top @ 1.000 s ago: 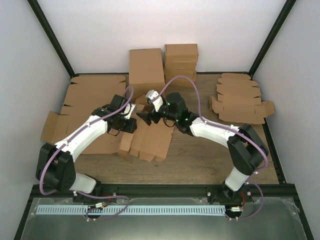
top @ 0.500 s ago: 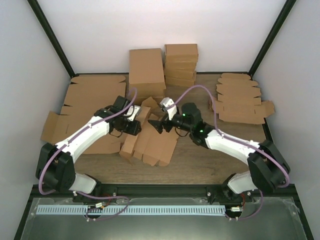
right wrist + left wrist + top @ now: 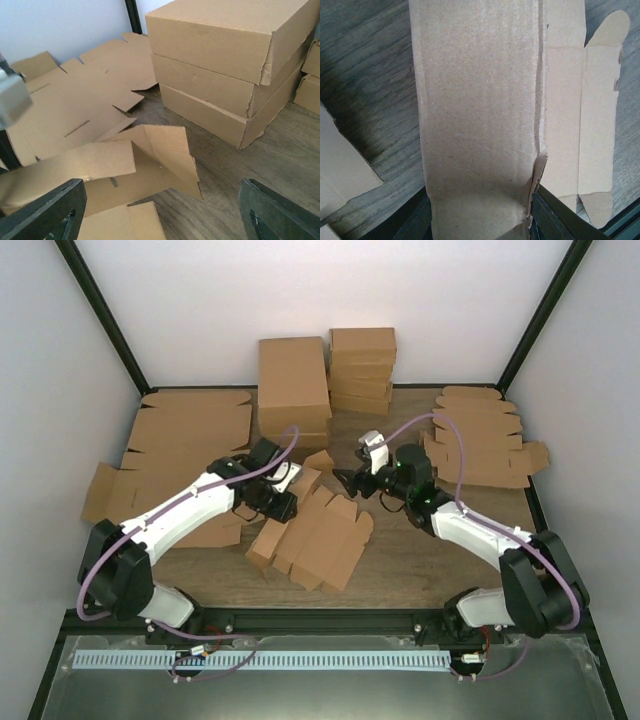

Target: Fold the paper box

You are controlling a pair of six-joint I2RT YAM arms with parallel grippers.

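The box (image 3: 320, 535) is seen on the wood counter (image 3: 400, 560), around its middle and somewhat toward the near edge. Its panels are partly unfolded and several flaps are spread toward the near side. Its far left end is pinched by the left gripper (image 3: 283, 502). In the left wrist view the cardboard panel is seen clamped between the two dark fingers (image 3: 412, 227) and runs away from the camera over the wood. The right gripper (image 3: 348, 483) is held just beyond the box's far right corner, with its jaws spread wide and nothing between them. In the right wrist view a raised flap (image 3: 167, 150) of the box is seen ahead of it. Large cartons (image 3: 293, 385) and small cartons (image 3: 362, 365) are stacked at the far edge. Flat sheets (image 3: 180, 435) are laid along the left edge, and a pile of blanks (image 3: 480, 440) by the far right corner.
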